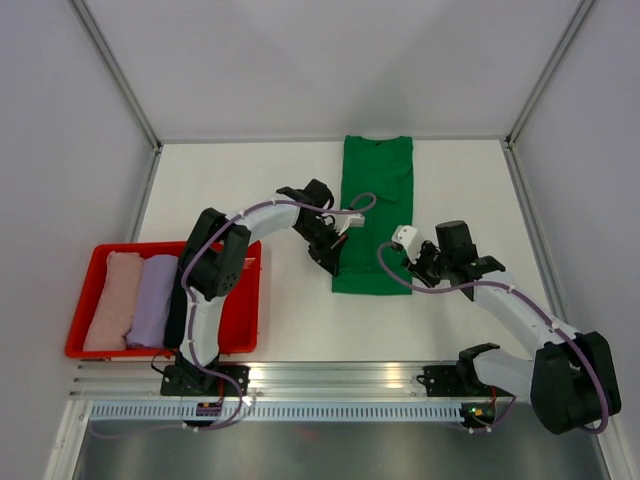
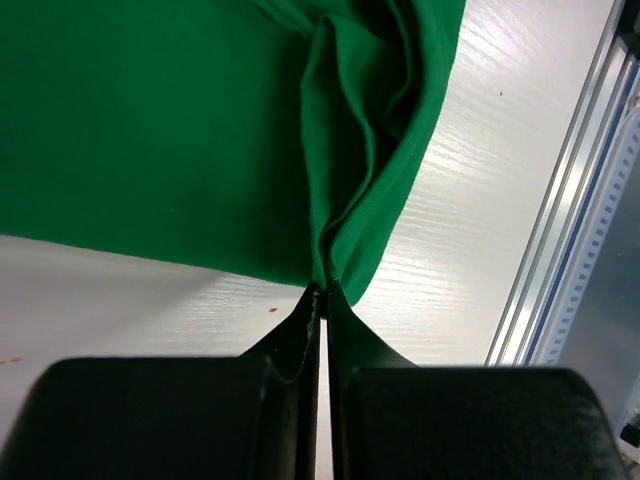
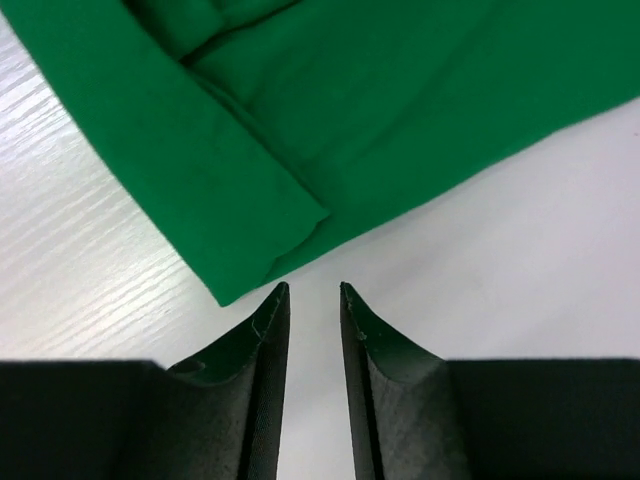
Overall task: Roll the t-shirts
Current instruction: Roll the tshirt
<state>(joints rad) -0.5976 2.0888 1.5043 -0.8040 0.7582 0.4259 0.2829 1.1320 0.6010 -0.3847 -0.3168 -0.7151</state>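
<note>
The bright green t-shirt [image 1: 375, 200] lies flat on the white table as a long narrow strip, running from the far edge toward the middle. My left gripper [image 1: 330, 262] is shut on its near left edge and bunches the cloth into a raised fold, seen in the left wrist view [image 2: 325, 288] where the green cloth [image 2: 150, 130] fills the top. My right gripper [image 1: 414, 270] is open and empty, just off the shirt's near right corner [image 3: 250, 240]; its fingertips [image 3: 313, 290] hold nothing. The pink [image 1: 112, 300], lavender [image 1: 152, 300] and black [image 1: 177, 318] t-shirts lie rolled in the tray.
The shallow red tray [image 1: 80, 325] sits at the near left, with the left arm reaching over its right side. A metal rail [image 1: 330, 380] runs along the table's near edge. White walls close in the table on the left, far and right sides.
</note>
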